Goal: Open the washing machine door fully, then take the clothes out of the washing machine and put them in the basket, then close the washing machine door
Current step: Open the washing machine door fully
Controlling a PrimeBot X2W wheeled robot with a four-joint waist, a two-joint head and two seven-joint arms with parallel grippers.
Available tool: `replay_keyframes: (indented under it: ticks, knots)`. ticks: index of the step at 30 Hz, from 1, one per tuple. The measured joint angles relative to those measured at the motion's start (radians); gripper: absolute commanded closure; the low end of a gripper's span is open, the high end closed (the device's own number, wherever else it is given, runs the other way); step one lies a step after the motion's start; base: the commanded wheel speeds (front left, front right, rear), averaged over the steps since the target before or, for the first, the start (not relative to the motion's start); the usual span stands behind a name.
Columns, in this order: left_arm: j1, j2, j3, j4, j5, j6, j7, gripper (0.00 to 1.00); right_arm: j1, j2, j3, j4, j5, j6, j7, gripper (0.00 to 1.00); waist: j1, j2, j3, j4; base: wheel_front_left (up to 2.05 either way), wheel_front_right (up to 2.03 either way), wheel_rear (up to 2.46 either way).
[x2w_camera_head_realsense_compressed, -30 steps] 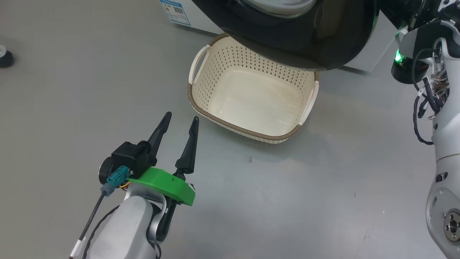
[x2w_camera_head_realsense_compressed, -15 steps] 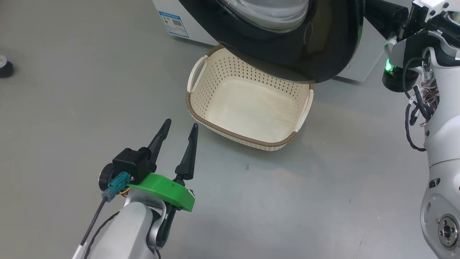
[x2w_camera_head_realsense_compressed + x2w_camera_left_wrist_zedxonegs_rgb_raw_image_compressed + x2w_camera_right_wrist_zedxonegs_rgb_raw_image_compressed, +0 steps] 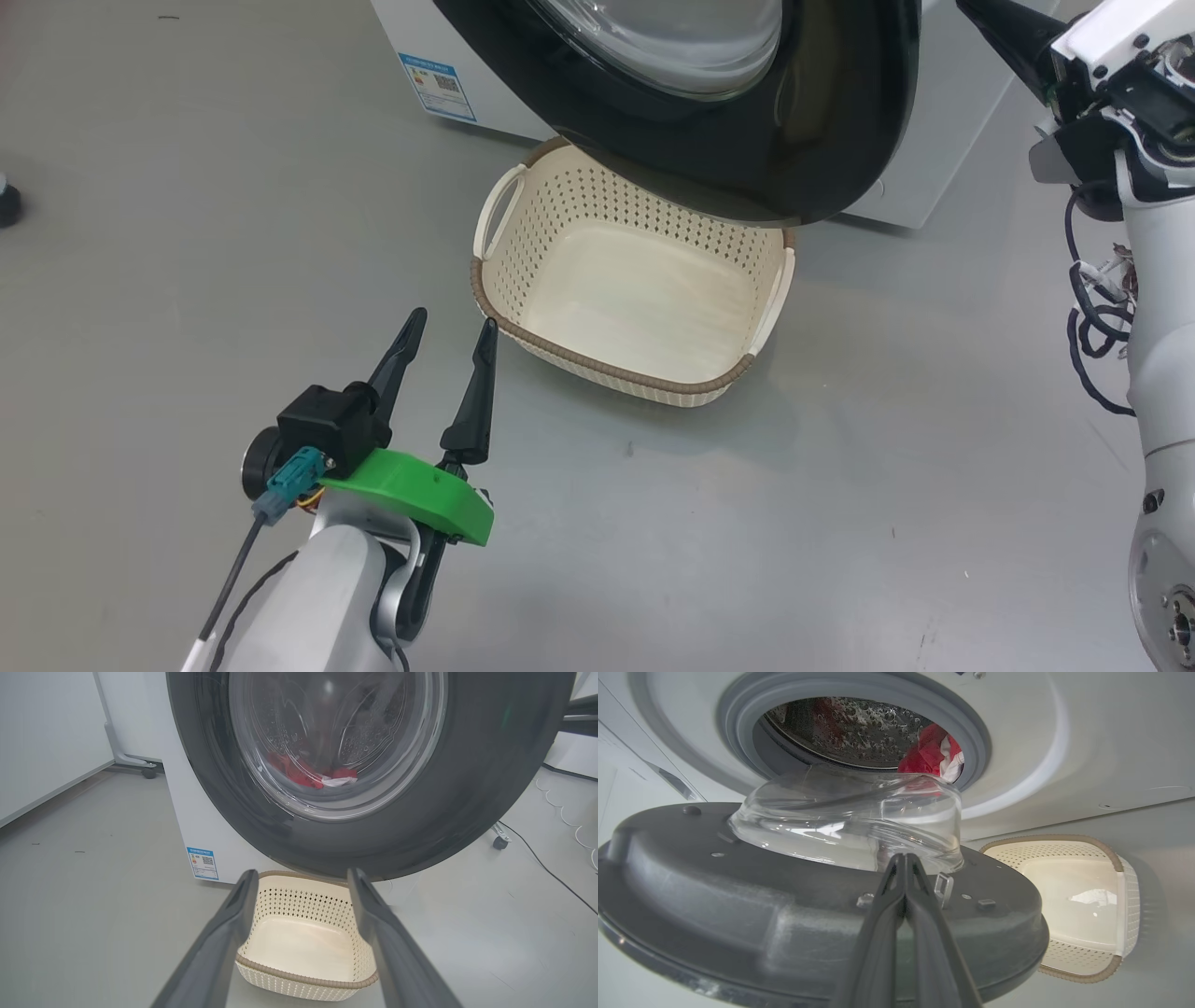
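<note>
Door step in hand! My right gripper [image 3: 903,858] is pinched completely shut with nothing between its 2 fingers. I judge that is deliberate, since 1 stiff prong suits pushing. Its tips sit at the inner face of the washing machine door [image 3: 738,914], just under the glass bowl, though I cannot tell if they touch. The door stands partly swung out and hangs over the far rim of the basket [image 3: 644,299], so it is not fully open yet.

The basket is empty on the floor right before the washing machine [image 3: 1041,742], a short carry from the drum. The clothes [image 3: 931,753] lie red and white at the drum's mouth. My left gripper [image 3: 453,317] waits higher than the basket, spread wide and holding nothing, presumably ready for the garment.
</note>
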Motion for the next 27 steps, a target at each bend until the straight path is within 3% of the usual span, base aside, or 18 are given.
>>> replay_keyframes:
  ticks: [3,9,18,22,27]
  knots:
    - [0.011,0.000,0.007,0.001,-0.001,0.000,0.000,0.00,0.024,-0.028,0.030,-0.006,-0.059,0.035,-0.041,1.00,0.0000,0.0000,-0.016,-0.007,0.00,0.00,0.00]
    - [0.042,0.001,0.031,0.003,-0.039,0.000,0.000,0.00,0.090,-0.079,0.129,-0.052,-0.196,0.063,-0.116,1.00,0.0000,0.0000,-0.057,-0.023,0.00,0.00,0.00]
    - [0.063,0.003,0.073,0.011,-0.035,0.001,0.000,0.00,0.212,-0.135,0.276,-0.164,-0.383,0.063,-0.277,1.00,0.0000,0.0000,-0.117,-0.064,0.00,0.00,0.00]
    - [0.069,0.004,0.104,0.001,-0.037,0.001,0.000,0.00,0.279,-0.169,0.362,-0.270,-0.469,0.063,-0.390,1.00,0.0000,0.0000,-0.141,-0.094,0.00,0.00,0.00]
    - [0.069,0.004,0.129,-0.007,-0.033,0.001,0.000,0.00,0.385,-0.174,0.371,-0.301,-0.504,0.063,-0.502,1.00,0.0000,0.0000,-0.156,-0.123,0.00,0.00,0.00]
